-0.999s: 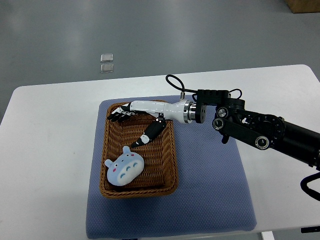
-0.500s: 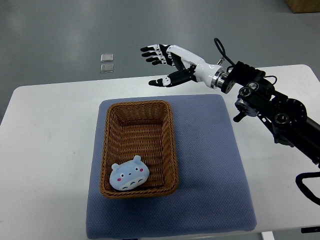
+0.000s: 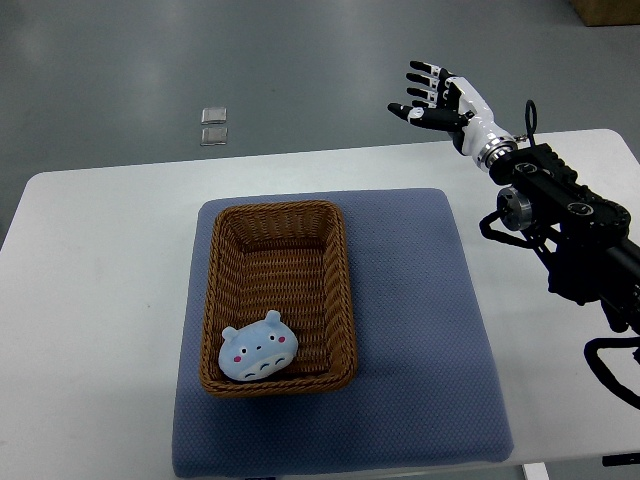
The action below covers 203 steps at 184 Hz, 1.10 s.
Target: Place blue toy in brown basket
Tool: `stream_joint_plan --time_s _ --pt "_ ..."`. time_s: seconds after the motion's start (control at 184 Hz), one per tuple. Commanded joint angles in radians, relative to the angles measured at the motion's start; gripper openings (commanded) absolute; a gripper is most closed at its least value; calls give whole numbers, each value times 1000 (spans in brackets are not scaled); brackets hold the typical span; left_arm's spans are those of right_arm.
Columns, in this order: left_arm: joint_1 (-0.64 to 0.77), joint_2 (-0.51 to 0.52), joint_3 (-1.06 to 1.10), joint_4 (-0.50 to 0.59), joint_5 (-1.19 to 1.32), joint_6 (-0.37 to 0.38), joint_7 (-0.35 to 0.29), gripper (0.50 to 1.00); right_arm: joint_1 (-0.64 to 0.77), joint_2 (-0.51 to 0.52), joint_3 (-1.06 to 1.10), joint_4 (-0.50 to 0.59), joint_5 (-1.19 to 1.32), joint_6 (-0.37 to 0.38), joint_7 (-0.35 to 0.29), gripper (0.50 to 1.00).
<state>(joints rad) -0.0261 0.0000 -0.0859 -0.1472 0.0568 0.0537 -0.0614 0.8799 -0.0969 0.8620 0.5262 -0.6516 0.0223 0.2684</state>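
The blue toy (image 3: 258,350), a round plush face with pink cheeks, lies inside the brown wicker basket (image 3: 335,290) at its near end. My right hand (image 3: 432,95) is raised beyond the table's far edge, well away from the basket, its fingers spread and holding nothing. Its black arm (image 3: 565,225) comes in from the right edge. The left arm does not show.
The basket stands on a blue mat (image 3: 420,340) that covers the middle of the white table (image 3: 90,300). Two small clear squares (image 3: 213,125) lie on the grey floor beyond the table. A brown box corner (image 3: 605,10) shows at the top right.
My right hand has left the basket, lifting and swinging to the right past the table's far edge. The blue toy settled flat at the basket's near end.
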Motion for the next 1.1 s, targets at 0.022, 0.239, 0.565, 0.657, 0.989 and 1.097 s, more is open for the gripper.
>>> stream_joint_plan --time_s 0.022,0.239,0.565,0.657,0.989,1.097 --pt "0 0 0 0 0 0 0 1000 -4 2 -3 -18 182 1 0 862" --pt "0 0 0 0 0 0 0 1000 -22 6 -5 -31 316 53 2 897" --pt "0 0 0 0 0 0 0 1000 -36 14 2 -38 460 134 12 897" --pt "0 0 0 0 0 0 0 1000 -42 17 -5 -37 452 139 29 897" --pt "1 0 0 0 0 0 0 1000 -52 22 2 -37 460 105 71 907" --pt "0 0 0 0 0 0 0 1000 -56 25 2 -37 463 93 71 907"
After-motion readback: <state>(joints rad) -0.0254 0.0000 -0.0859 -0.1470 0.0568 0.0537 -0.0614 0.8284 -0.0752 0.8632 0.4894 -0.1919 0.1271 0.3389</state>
